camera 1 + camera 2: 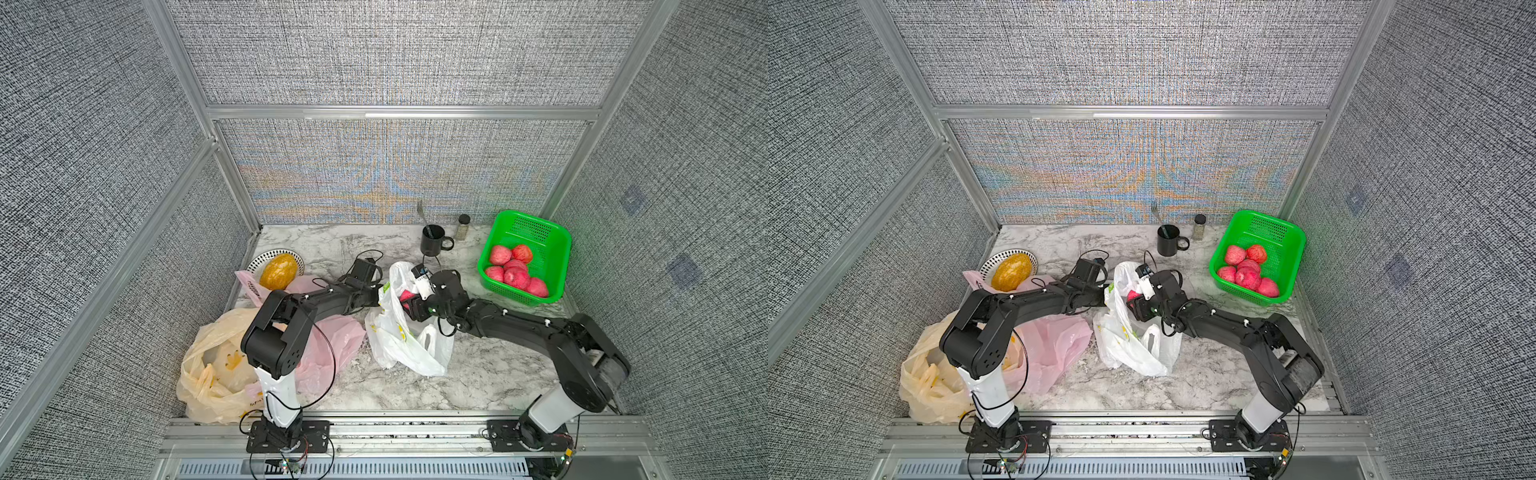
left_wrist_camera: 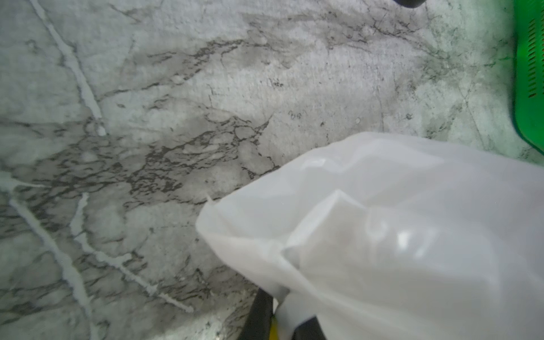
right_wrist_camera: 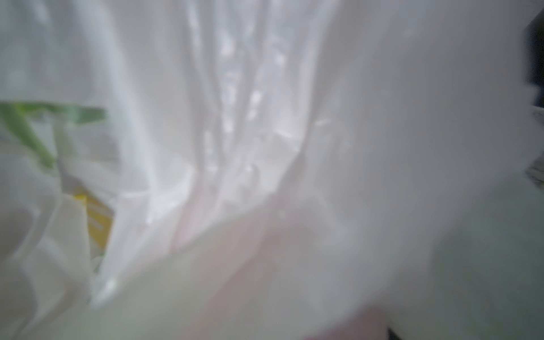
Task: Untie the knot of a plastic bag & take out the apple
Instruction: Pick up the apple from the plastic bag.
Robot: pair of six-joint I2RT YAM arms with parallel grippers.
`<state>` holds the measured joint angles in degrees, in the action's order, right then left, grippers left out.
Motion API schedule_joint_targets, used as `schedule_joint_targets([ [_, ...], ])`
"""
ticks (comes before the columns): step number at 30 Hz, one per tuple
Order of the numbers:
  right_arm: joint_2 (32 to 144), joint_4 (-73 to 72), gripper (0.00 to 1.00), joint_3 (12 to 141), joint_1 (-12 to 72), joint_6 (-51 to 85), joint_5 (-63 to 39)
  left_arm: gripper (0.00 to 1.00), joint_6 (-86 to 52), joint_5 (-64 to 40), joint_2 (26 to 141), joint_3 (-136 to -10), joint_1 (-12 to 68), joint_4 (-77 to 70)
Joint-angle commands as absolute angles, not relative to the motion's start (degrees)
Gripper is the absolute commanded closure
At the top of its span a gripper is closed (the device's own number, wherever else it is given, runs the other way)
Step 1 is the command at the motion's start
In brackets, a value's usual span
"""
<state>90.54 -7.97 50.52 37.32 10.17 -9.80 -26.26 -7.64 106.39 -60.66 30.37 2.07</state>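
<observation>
A white plastic bag (image 1: 395,349) (image 1: 1121,353) lies mid-table with its mouth gaping toward the right; its knot is out of view. A red apple (image 1: 406,295) (image 1: 1133,295) peeks out of the mouth. My left gripper (image 1: 379,297) (image 1: 1105,297) is shut on the bag's left rim; in the left wrist view the white film (image 2: 382,235) runs between its dark fingers (image 2: 257,318). My right gripper (image 1: 410,308) (image 1: 1136,309) holds the apple at the mouth. Bag film (image 3: 265,117) fills the right wrist view and hides the jaws.
At the back right a green basket (image 1: 521,232) (image 1: 1258,226) (image 2: 530,88) holds several red apples. A black mug (image 1: 432,242) and a small jar (image 1: 464,226) stand behind the bag. Left of the bag are a pink bag (image 1: 336,345), a yellowish bag (image 1: 212,374) and a plate (image 1: 259,262).
</observation>
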Motion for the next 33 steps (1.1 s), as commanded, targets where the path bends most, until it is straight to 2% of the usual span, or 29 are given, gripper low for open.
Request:
schedule_joint_targets([
  [1, 88.05, -3.76, 0.60, 49.67, 36.22, 9.26, -16.30, 0.86, -24.76, -5.80, 105.60, -60.73, 30.26, 3.66],
  [4, 86.86, 0.66, 0.60, 49.07, 35.68, 8.50, -20.58, 0.87, -23.96, -4.97, 105.38, -60.97, 30.27, 4.08],
  [10, 82.85, 7.95, 0.59, 44.38, 34.98, 8.30, -21.12, 0.87, -21.85, -2.13, 104.38, -61.26, 30.15, 5.34],
  [18, 74.41, 8.05, 0.55, 39.10, 31.49, 9.24, -31.75, 0.86, -19.61, -0.38, 103.37, -61.39, 29.92, 6.14],
  [23, 71.44, 10.52, 0.55, 37.67, 30.79, 12.47, -29.61, 0.86, -18.38, 1.12, 101.78, -60.76, 29.80, 6.62],
  [25, 69.70, 9.22, 0.53, 35.57, 29.02, 14.30, -32.81, 0.86, -18.29, 1.31, 99.77, -59.60, 29.81, 5.62],
  [28, 69.09, 6.19, 0.51, 32.58, 26.80, 17.40, -36.40, 0.80, -17.12, -0.64, 96.21, -58.98, 29.97, 4.94],
  [33, 75.63, 7.81, 0.51, 32.96, 25.43, 19.08, -33.94, 0.64, -14.12, -3.01, 87.84, -57.76, 32.77, 4.31],
])
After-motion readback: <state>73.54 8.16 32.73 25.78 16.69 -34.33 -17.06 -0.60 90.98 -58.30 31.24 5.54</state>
